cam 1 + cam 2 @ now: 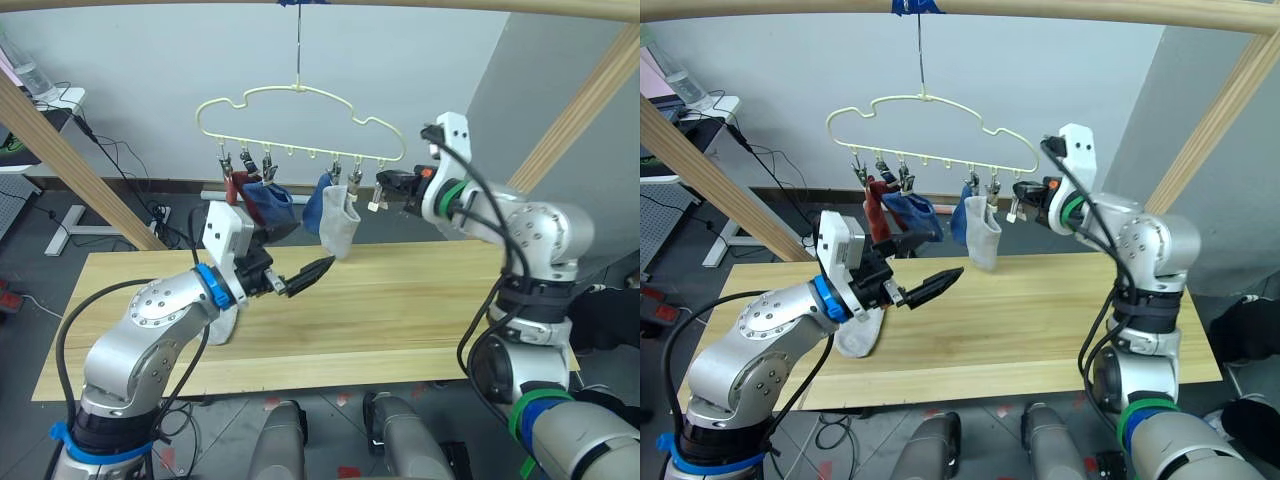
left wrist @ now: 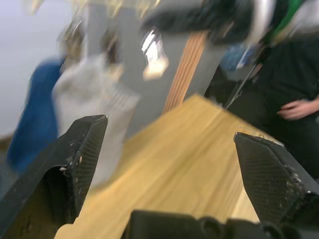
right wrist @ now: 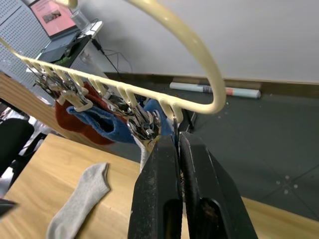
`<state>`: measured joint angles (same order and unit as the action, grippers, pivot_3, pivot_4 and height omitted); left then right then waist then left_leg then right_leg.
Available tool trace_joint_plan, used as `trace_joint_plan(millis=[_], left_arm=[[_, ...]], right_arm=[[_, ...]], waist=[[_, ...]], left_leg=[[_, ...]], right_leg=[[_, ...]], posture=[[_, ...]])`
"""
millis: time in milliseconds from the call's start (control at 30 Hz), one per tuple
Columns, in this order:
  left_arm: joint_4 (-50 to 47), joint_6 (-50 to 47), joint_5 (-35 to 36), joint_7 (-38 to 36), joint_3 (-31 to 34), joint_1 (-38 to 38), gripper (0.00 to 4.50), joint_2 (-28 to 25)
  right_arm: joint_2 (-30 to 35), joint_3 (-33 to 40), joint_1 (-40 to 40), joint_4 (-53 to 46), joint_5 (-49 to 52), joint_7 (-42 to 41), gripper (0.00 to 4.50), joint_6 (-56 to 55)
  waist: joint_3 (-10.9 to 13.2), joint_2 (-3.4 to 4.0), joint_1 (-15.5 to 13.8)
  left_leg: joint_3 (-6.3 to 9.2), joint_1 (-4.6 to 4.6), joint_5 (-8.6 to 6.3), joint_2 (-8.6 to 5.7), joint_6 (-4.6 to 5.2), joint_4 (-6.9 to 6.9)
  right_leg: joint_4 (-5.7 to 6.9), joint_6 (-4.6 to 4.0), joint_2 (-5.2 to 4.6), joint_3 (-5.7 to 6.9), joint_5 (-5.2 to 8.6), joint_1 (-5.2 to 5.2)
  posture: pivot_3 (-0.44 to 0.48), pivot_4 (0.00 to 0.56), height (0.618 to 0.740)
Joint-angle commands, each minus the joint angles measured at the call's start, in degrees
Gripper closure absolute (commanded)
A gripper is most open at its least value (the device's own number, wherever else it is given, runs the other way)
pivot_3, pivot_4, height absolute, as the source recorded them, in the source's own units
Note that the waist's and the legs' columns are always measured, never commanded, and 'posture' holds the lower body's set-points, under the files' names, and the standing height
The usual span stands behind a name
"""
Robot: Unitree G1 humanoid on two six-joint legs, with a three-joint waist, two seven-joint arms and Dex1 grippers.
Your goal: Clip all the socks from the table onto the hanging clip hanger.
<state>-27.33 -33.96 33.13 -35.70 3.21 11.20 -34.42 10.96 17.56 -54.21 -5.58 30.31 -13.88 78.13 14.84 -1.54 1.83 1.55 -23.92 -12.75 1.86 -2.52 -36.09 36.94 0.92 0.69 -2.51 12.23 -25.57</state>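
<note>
Overhead, our right gripper [image 3: 178,144] pinches shut on the end clip [image 1: 378,200] of the clip hanger [image 1: 300,95]; our left gripper [image 1: 300,275] gapes empty below it. One grey sock [image 3: 79,199] lies on the table [image 1: 400,320] beneath. Tugging could swing the hanger, shaking loose the socks already clipped.

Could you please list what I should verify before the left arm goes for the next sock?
1. Left gripper fingers open and empty: ok.
2. Right gripper fingers shut on the end clip: ok.
3. End clip has no sock in it: ok.
4. Grey sock lies loose on the table, below the left arm: ok.
5. End clip squeezed open enough to take a sock: cannot tell.
6. Clip hanger hangs level: no, it slopes down to the right.
</note>
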Motion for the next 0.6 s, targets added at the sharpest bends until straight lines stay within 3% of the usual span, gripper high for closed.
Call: trace_joint_plan(millis=[33, 133, 333, 467, 600], left_arm=[[3.6, 5.9, -4.4, 0.1, 1.9, -3.2, 0.00, 0.0], [10.2, 10.9, -9.9, 1.6, 2.7, -6.2, 0.00, -0.3], [21.3, 13.1, -17.2, 7.0, 3.1, -5.4, 0.00, 0.5], [26.3, 11.6, -20.0, 10.5, 3.1, -3.3, 0.00, 1.6], [37.8, 10.1, -21.7, 15.1, 3.9, 2.2, 0.00, 4.1]], right_arm=[[-1.1, 6.1, -3.5, 1.3, 3.6, -0.3, 4.46, 7.4], [-1.1, 8.4, -5.1, 1.3, 6.0, -1.7, 4.46, 13.0], [-0.9, 10.2, -5.4, 2.9, 11.8, 0.1, 4.46, 14.4], [-0.9, 11.3, -5.6, 4.5, 16.7, 2.8, 4.46, 14.4], [-0.6, 11.9, -6.5, 5.7, 22.8, 6.1, 4.46, 14.4]], waist=[[0.0, 0.01, 0.0], [0.0, 0.04, 0.1], [0.0, 0.05, 0.0], [0.0, 0.04, 0.1], [0.0, 0.03, 0.0]], left_leg=[[-0.01, 0.00, 0.00, 0.00, 0.00, 0.00], [-0.05, 0.01, 0.00, 0.01, 0.00, 0.01], [-0.05, -0.11, 0.00, 0.02, 0.00, 0.02], [-0.09, -0.23, 0.00, 0.01, 0.00, 0.01], [-0.04, -0.30, 0.00, 0.00, 0.00, 0.00]], right_leg=[[0.01, 0.00, 0.00, -0.01, 0.00, 0.00], [0.03, 0.00, 0.00, -0.05, 0.00, -0.03], [0.03, -0.02, -0.01, -0.02, 0.01, -0.13], [0.02, -0.01, -0.03, -0.04, 0.00, -0.23], [0.11, -0.01, -0.04, 0.01, -0.01, -0.30]], posture=[[0.010, 0.274, 0.740], [0.007, 0.274, 0.740], [-0.002, 0.262, 0.740], [-0.006, 0.253, 0.740], [-0.013, 0.243, 0.740]])
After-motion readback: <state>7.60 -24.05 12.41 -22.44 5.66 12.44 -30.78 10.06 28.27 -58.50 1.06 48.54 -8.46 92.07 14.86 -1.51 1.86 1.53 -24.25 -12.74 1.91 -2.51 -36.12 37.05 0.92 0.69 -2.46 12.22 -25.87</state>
